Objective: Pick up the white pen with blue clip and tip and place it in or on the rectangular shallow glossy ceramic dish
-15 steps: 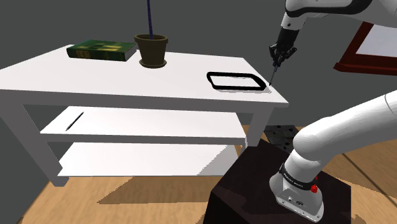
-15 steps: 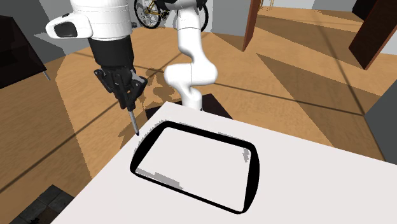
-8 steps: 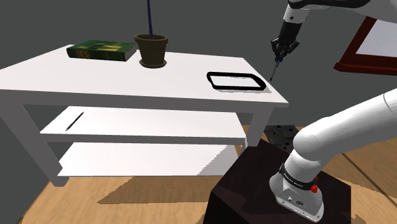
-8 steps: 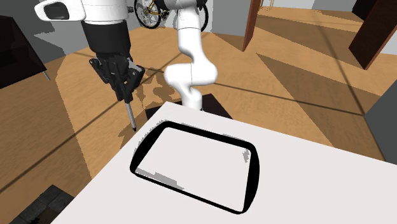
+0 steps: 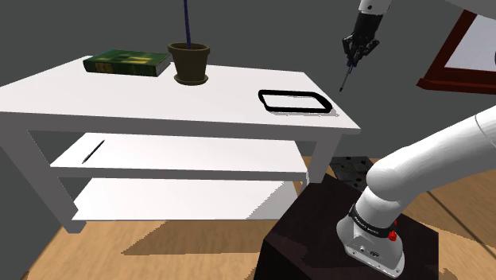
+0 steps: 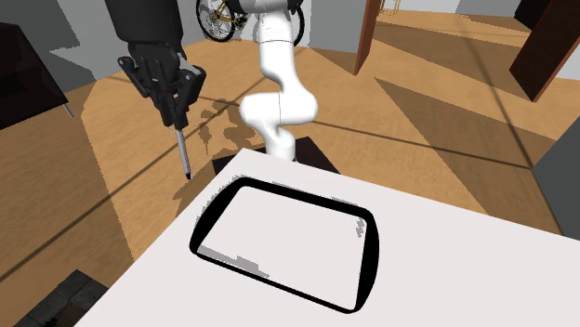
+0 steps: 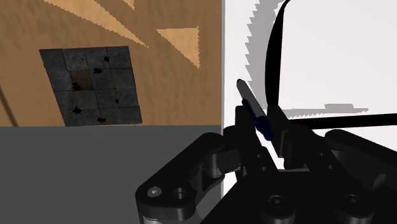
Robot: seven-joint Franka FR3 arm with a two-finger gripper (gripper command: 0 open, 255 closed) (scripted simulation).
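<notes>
My gripper [image 5: 358, 49] is shut on a slim grey pen [image 5: 346, 77] that hangs tip-down from it, well above the white table's [image 5: 119, 91] end. In the second exterior view the gripper [image 6: 173, 97] holds the pen [image 6: 183, 150] over the floor, just off the table corner beside the dish [image 6: 370, 249]. The dish [image 5: 262, 99] is a shallow white rectangle with a black rim, lying near that table end. Seen from the wrist, the pen [image 7: 249, 102] shows a blue part between the fingers, and its tip lies near the table edge next to the dish rim [image 7: 275, 57].
A brown plant pot [image 5: 191, 64] and a green book [image 5: 127, 62] stand farther along the tabletop. Another thin pen [image 5: 93, 151] lies on the upper shelf. A dark tiled mat [image 7: 89, 83] lies on the wooden floor past the table end. The dark stand [image 5: 318, 231] sits at the lower right.
The gripper has risen with the pen still clasped, lifting the tip from about dish height to well above the table end. The dish has not moved.
</notes>
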